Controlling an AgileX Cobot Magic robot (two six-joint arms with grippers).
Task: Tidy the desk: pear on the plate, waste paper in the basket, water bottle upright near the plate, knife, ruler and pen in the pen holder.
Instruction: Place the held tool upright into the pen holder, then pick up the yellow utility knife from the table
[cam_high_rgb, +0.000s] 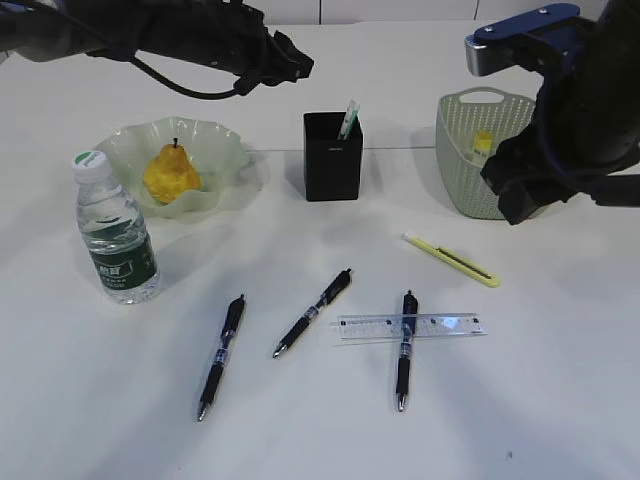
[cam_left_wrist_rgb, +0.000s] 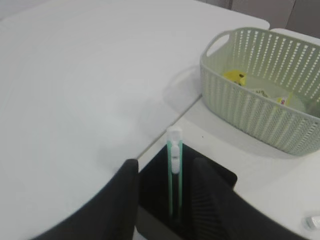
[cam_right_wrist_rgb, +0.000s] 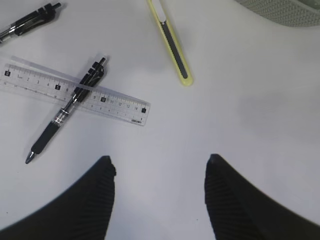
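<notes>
A yellow pear (cam_high_rgb: 172, 172) lies on the pale green plate (cam_high_rgb: 225, 150). The water bottle (cam_high_rgb: 115, 232) stands upright in front of the plate. The black pen holder (cam_high_rgb: 332, 165) holds a green and white knife (cam_high_rgb: 348, 120). Three black pens (cam_high_rgb: 221, 356) (cam_high_rgb: 314, 312) (cam_high_rgb: 404, 352), a clear ruler (cam_high_rgb: 440, 325) and a yellow knife (cam_high_rgb: 450, 259) lie on the table. The ruler rests across the right pen. My left gripper (cam_high_rgb: 298, 62) (cam_left_wrist_rgb: 165, 162) is open and empty above the holder (cam_left_wrist_rgb: 220, 180). My right gripper (cam_high_rgb: 515, 208) (cam_right_wrist_rgb: 160, 159) is open and empty above bare table near the ruler (cam_right_wrist_rgb: 115, 105) and knife (cam_right_wrist_rgb: 172, 47).
A green basket (cam_high_rgb: 455, 165) stands at the back right with yellow waste paper (cam_high_rgb: 483, 143) inside. It also shows in the left wrist view (cam_left_wrist_rgb: 240, 107). The front of the table is bare below the pens.
</notes>
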